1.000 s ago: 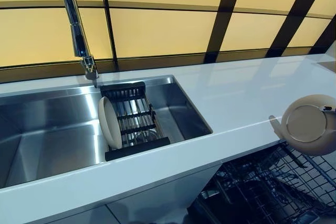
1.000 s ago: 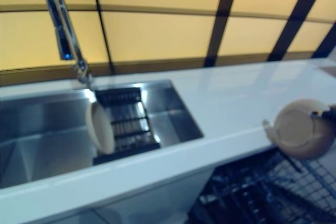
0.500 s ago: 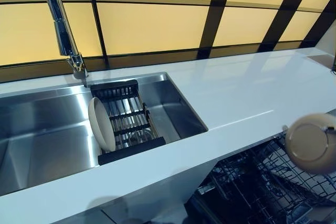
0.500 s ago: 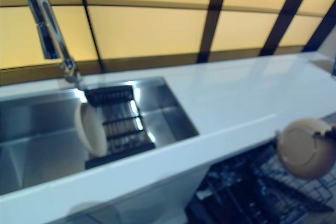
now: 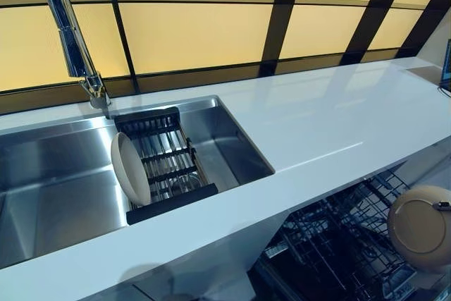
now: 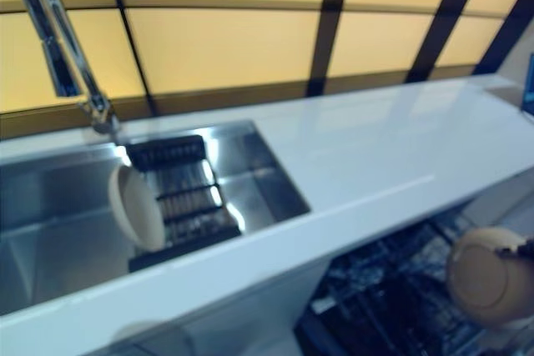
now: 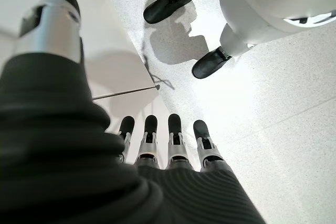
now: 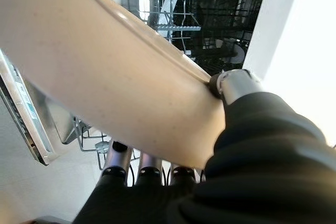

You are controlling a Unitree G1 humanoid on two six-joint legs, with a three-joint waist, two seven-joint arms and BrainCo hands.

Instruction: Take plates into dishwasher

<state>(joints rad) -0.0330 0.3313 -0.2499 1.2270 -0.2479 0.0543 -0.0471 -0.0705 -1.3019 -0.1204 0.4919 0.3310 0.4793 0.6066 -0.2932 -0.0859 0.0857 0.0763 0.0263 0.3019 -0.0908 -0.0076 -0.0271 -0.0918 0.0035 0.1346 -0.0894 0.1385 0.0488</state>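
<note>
right hand (image 8: pixel 231 85) pinching beige plate (image 5: pixel 421 236) over open dishwasher rack (image 5: pixel 331 244) | left hand (image 7: pixel 168 145) relaxed, straight, empty | 1 plate (image 5: pixel 130 168) upright in sink rack (image 5: pixel 169 167)

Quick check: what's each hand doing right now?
Left hand: open, fingers straight, holding nothing.
Right hand: shut on a beige plate, over the dishwasher rack.

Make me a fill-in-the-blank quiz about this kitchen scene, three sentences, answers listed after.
1. The right robot hand holds a beige plate over the open ____ rack.
2. A second plate stands on edge in the drying rack inside the ____.
3. The left robot hand holds ____.

Missing words: dishwasher; sink; nothing
</note>
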